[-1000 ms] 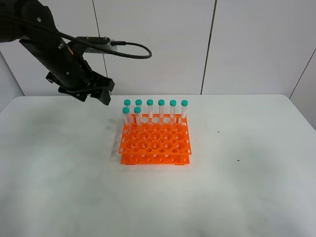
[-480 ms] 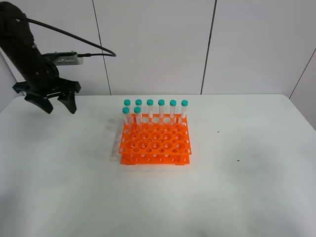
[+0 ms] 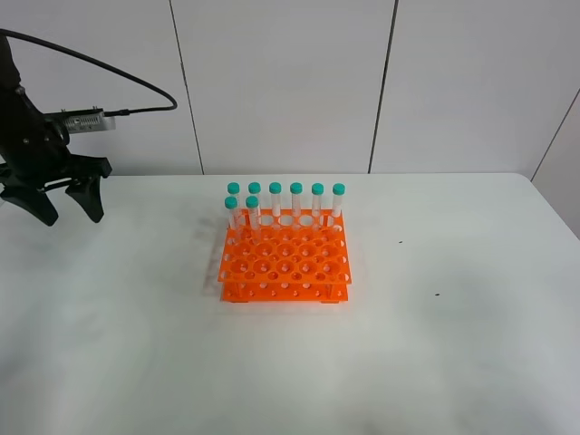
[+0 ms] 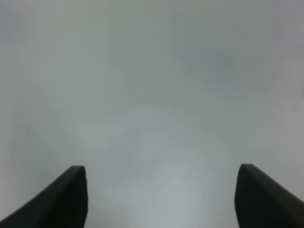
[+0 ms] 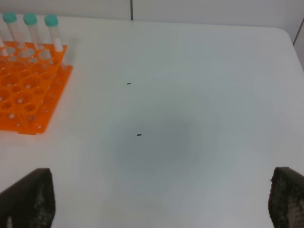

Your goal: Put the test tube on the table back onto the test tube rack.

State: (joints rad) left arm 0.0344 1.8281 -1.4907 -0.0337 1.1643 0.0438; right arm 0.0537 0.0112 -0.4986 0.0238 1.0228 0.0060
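- Test tube rack (image 3: 285,255): one orange two-tier rack standing near the middle of the white table (image 3: 453,344).
- Tubes: eight, all upright in the rack, each with a teal cap. Six fill the back row (image 3: 285,201); two stand in the next row at its left end (image 3: 242,216) (no tube lies loose on the table in any view).
- Left gripper (image 3: 65,207): at the far left edge of the table, well apart from the rack, its two dark fingers spread wide and holding nothing.
- Left wrist view: only bare table between the two finger tips (image 4: 66,194); rack and tubes are out of its frame.
- Right wrist view: shows one corner of the rack with three tubes (image 5: 31,28) and two small dark specks (image 5: 138,134) on the table. The right gripper (image 5: 161,204) is spread wide and empty; the exterior high view does not show this gripper.
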